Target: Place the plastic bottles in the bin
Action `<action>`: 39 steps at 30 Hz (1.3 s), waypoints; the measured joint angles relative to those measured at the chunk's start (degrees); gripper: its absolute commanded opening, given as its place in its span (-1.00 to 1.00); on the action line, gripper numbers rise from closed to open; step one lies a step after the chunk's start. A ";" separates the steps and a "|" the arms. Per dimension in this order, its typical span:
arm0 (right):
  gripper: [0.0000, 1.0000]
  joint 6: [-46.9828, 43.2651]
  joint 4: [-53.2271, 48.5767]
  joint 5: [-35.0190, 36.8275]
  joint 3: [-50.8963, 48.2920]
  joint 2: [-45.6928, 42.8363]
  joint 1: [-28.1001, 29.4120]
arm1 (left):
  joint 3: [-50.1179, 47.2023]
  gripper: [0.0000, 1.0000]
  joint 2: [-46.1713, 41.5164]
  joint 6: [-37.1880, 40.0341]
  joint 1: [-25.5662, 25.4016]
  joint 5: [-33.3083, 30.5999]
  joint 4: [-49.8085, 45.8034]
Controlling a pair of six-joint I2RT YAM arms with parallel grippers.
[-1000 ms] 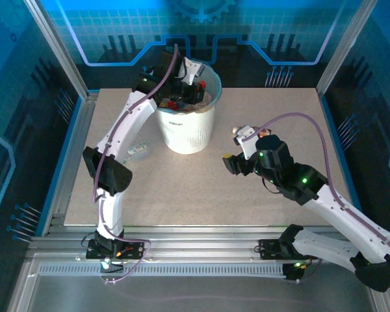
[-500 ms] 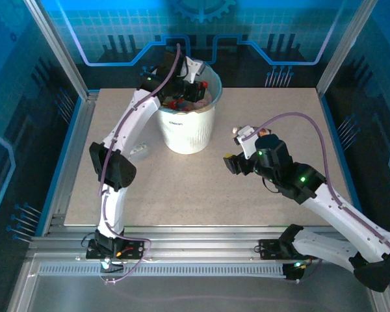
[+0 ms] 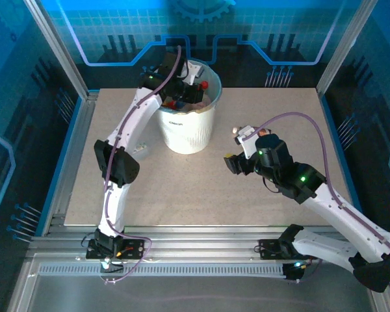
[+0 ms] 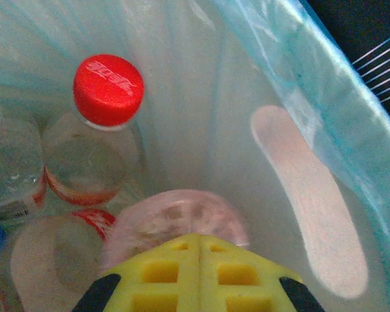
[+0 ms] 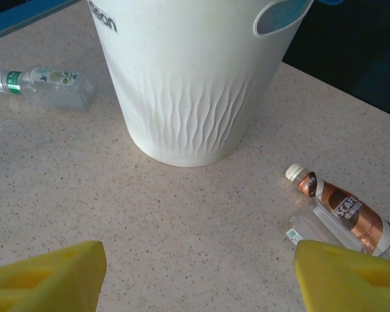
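My left pincer (image 4: 200,246) is down inside the bin (image 5: 188,84), its yellow fingers pressed together with nothing between them. A pink bottle (image 4: 175,218) lies just past the tips on top of the heap, beside a red-capped bottle (image 4: 108,89) that leans against the bin's teal lining (image 4: 292,84). I judge the drop made, so that arm has only to lift clear of the rim.

My right pincer (image 5: 195,263) hangs high over the surface (image 5: 182,214) on the bin's right side, fingers spread wide and empty, facing the bin's wall. A brown bottle (image 5: 343,218) lies on its side near the bin's foot with a clear bottle (image 5: 310,229) touching it; the wide spread suits taking one across its body. A green-labelled bottle (image 5: 45,86) lies on the bin's left side, handier for the other arm.
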 measured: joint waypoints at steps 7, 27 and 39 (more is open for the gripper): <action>0.54 0.98 -0.83 -0.04 0.02 -0.02 0.00 | 0.48 -0.30 -3.10 -1.44 0.22 -1.36 -0.22; 0.62 8.37 -9.40 -2.60 9.20 7.30 -3.54 | -35.78 -0.05 -43.65 -1.40 0.61 -6.95 10.73; 0.69 4.98 -10.58 -15.21 14.93 27.32 -28.11 | -70.97 0.26 -74.16 3.06 0.59 -5.62 14.86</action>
